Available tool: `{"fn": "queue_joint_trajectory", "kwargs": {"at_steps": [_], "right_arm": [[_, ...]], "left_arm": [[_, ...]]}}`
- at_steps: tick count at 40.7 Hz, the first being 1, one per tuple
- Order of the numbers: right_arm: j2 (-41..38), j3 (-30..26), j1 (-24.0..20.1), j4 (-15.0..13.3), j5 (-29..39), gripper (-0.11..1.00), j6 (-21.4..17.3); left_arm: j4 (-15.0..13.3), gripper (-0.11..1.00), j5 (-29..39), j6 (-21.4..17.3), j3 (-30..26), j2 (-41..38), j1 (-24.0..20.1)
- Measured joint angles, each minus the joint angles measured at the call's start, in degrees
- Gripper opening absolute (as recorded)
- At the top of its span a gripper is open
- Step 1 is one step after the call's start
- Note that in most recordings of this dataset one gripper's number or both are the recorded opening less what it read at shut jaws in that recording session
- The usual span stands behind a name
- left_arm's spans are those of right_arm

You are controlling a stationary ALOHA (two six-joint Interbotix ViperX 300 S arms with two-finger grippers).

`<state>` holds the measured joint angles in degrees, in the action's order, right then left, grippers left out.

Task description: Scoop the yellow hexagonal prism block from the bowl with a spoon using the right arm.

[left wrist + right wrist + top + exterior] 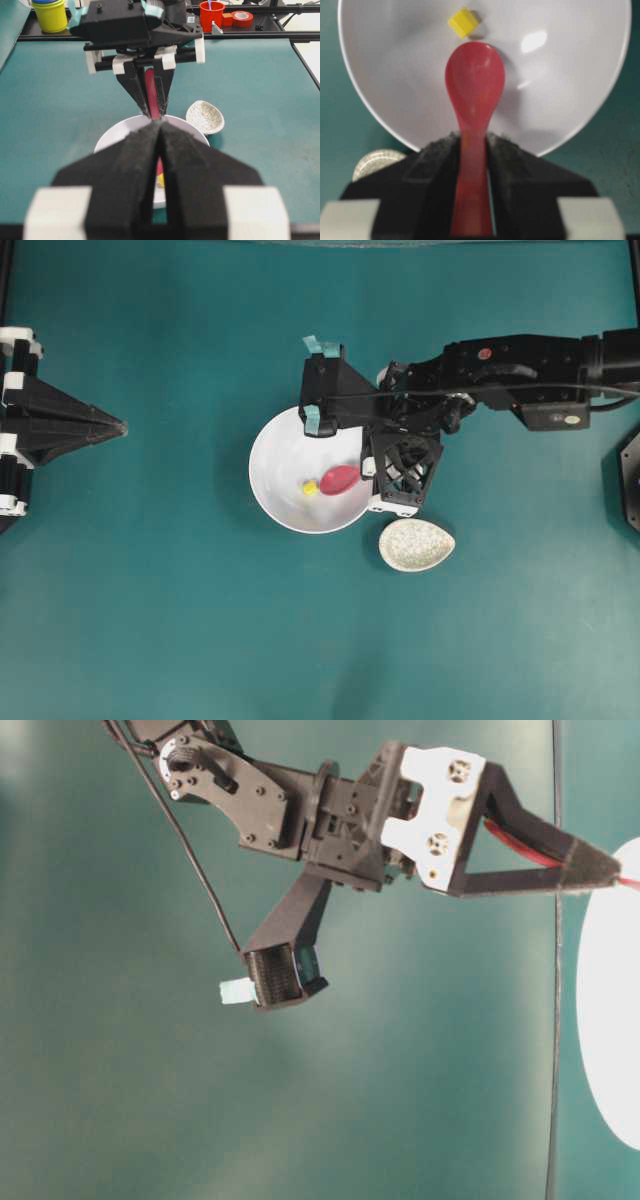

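Right gripper (470,150) clenched on spoon (474,85) handle; left gripper (161,150) closed, empty. Block (464,22) lying inside bowl (570,100), just beyond scoop tip, nearer the rim facing the tabletop's front edge. Advance slowly, tip low, sliding under block; avoid nudging it away.
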<state>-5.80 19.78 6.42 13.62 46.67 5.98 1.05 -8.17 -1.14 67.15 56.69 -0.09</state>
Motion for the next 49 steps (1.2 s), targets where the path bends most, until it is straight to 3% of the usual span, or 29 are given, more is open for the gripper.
{"fn": "queue_joint_trajectory", "kwargs": {"at_steps": [25, 49], "right_arm": [[-1.85, -0.97, -0.62, -0.7, -11.16, 0.24, 0.88], [-1.85, -0.97, -0.62, -2.72, -16.0, 0.24, 0.88]], "left_arm": [[0.0, -0.01, 0.0, 0.0, -0.09, -0.09, 0.0], [0.0, -0.01, 0.0, 0.0, -0.09, 0.0, 0.0]]}}
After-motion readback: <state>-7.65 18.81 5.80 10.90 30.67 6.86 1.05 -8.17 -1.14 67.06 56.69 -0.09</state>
